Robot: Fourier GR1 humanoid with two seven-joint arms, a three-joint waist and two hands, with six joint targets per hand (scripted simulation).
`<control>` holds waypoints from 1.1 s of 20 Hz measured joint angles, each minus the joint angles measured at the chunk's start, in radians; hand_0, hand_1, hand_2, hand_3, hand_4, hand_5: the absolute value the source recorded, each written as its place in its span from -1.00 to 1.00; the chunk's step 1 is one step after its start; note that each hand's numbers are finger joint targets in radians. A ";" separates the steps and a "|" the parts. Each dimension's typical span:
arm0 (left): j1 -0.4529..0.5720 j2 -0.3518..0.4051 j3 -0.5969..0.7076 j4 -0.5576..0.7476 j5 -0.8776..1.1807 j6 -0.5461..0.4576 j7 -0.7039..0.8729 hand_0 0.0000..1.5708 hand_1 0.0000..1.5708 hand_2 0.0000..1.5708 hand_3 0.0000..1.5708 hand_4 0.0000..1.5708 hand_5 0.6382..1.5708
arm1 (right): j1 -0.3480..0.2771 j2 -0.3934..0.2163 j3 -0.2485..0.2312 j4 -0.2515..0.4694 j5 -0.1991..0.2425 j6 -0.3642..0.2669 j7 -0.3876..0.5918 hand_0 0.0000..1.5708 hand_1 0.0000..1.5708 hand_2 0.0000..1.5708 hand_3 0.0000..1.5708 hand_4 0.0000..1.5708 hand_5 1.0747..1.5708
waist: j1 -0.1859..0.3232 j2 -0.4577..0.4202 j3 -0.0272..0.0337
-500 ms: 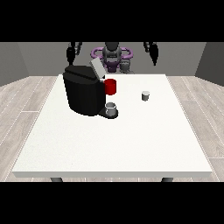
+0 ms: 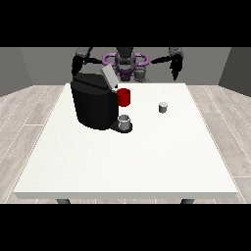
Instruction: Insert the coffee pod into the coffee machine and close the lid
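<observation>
On the white table (image 2: 122,162), towards its far left part in the front view, a black coffee machine (image 2: 94,104) is standing with its grey lid (image 2: 109,77) tilted up and open. A red part (image 2: 124,97) is showing at the machine's front, and a small grey cup (image 2: 125,122) is sitting on the base below it. The coffee pod (image 2: 163,107), a small pale cylinder, is resting upright on the table to the right of the machine, well apart from it and from both hands. The hand at the view's left (image 2: 77,63) is hanging above the far table edge behind the machine; the hand at the view's right (image 2: 175,66) is hanging by the far right corner. Whether their fingers are spread or curled cannot be told.
</observation>
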 measured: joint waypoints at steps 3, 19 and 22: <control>-0.066 0.073 0.033 0.068 -0.022 -0.039 -0.003 -1.00 -1.00 -1.00 -1.00 -1.00 1.00 | -0.033 -0.002 0.011 -0.015 0.037 -0.025 0.013 -1.00 -1.00 -1.00 -1.00 -1.00 1.00 | -0.035 0.042 -0.0020; -0.333 0.194 0.041 0.488 -0.223 -0.076 -0.065 -1.00 -1.00 -1.00 -1.00 -1.00 1.00 | -0.124 0.061 0.094 -0.033 0.122 -0.085 0.060 -1.00 -1.00 -1.00 -1.00 -1.00 1.00 | -0.132 0.191 -0.0040; -0.360 0.172 0.020 0.535 -0.278 -0.035 -0.076 -0.67 -0.67 -0.25 -0.69 -1.00 1.00 | -0.128 0.063 0.085 0.000 0.113 -0.078 0.054 -1.00 -1.00 -1.00 -1.00 -1.00 1.00 | -0.129 0.200 -0.0037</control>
